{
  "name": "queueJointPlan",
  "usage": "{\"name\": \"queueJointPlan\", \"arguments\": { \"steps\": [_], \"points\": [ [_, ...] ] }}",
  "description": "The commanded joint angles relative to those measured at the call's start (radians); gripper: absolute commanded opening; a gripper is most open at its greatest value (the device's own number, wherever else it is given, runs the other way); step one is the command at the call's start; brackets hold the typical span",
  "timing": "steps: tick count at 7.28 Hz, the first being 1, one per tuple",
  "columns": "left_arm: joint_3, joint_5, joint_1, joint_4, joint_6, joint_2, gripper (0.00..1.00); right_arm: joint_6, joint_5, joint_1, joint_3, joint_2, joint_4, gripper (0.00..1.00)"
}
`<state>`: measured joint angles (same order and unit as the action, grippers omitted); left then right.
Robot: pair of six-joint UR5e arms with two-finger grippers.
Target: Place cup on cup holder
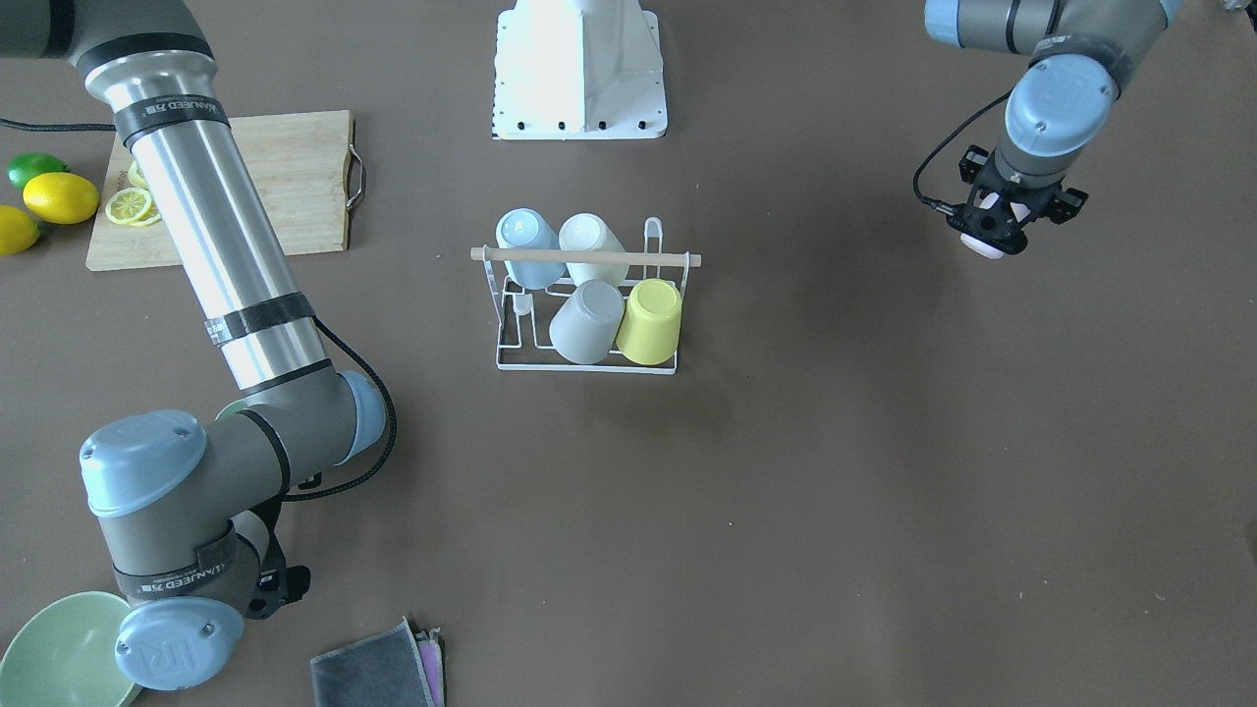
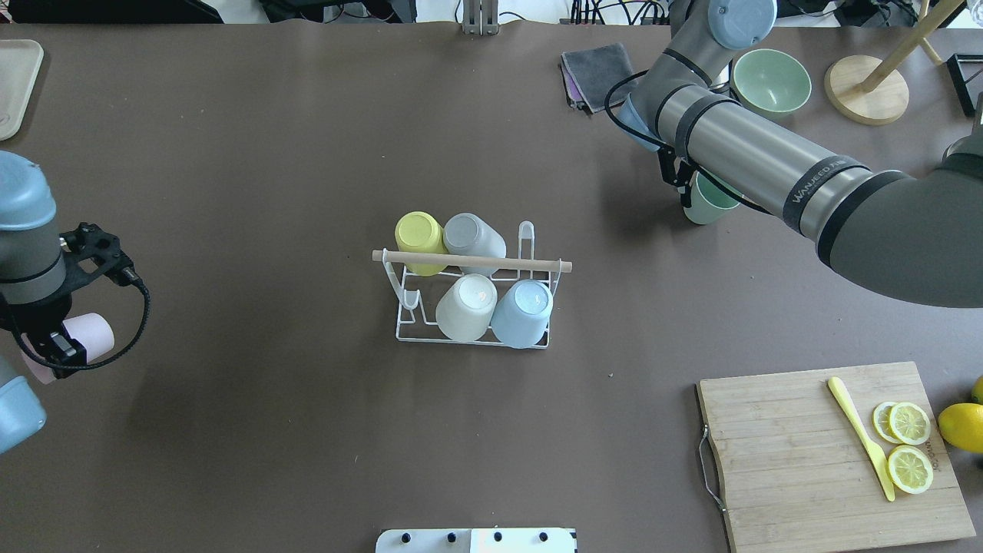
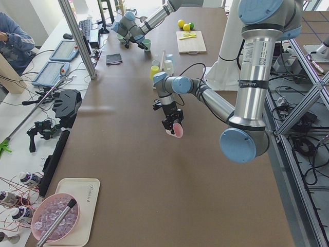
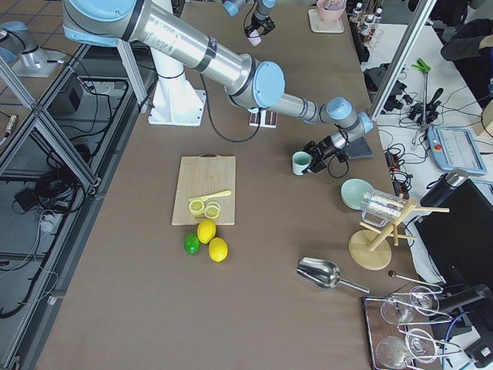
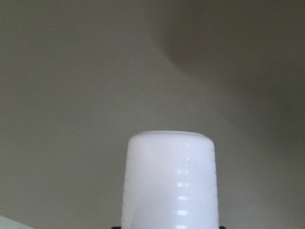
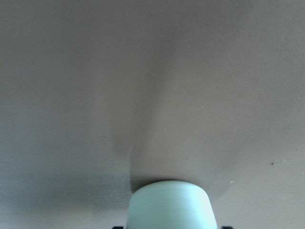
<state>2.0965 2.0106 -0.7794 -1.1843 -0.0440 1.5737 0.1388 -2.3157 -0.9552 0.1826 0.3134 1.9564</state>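
Pink cup (image 2: 94, 336) in left pincer (image 2: 54, 349)

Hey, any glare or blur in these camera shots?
Front-facing view: the white robot base is blown out, detail lost. Left wrist view: the pink cup sits close, edges soft. Right wrist view: the mint cup throws a broad soft shadow up the table.

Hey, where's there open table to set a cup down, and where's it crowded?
Bare table spans from the cup holder toward the left gripper with its pink cup, and lies between the holder and the cutting board. Crowded: the far right corner, where the right gripper, green cup, bowl and cloths cluster.
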Motion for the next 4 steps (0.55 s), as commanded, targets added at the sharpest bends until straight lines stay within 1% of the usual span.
{"name": "queueJointPlan", "arguments": {
  "steps": [1, 2, 3, 4],
  "points": [
    [0.168, -0.003, -0.001, -0.371, -0.201, -0.212, 0.56, 0.002, 0.009, -0.011, 0.000, -0.039, 0.048, 0.00],
    [0.189, -0.003, -0.001, -0.563, -0.302, -0.271, 0.56, 0.043, 0.006, -0.037, 0.001, -0.080, 0.102, 0.00],
    [0.182, -0.024, 0.002, -0.763, -0.403, -0.309, 0.56, 0.064, 0.004, -0.046, 0.012, -0.108, 0.119, 0.00],
    [0.171, -0.082, 0.012, -0.920, -0.471, -0.331, 0.55, 0.064, 0.004, -0.053, 0.067, -0.106, 0.119, 0.00]
  ]
}}
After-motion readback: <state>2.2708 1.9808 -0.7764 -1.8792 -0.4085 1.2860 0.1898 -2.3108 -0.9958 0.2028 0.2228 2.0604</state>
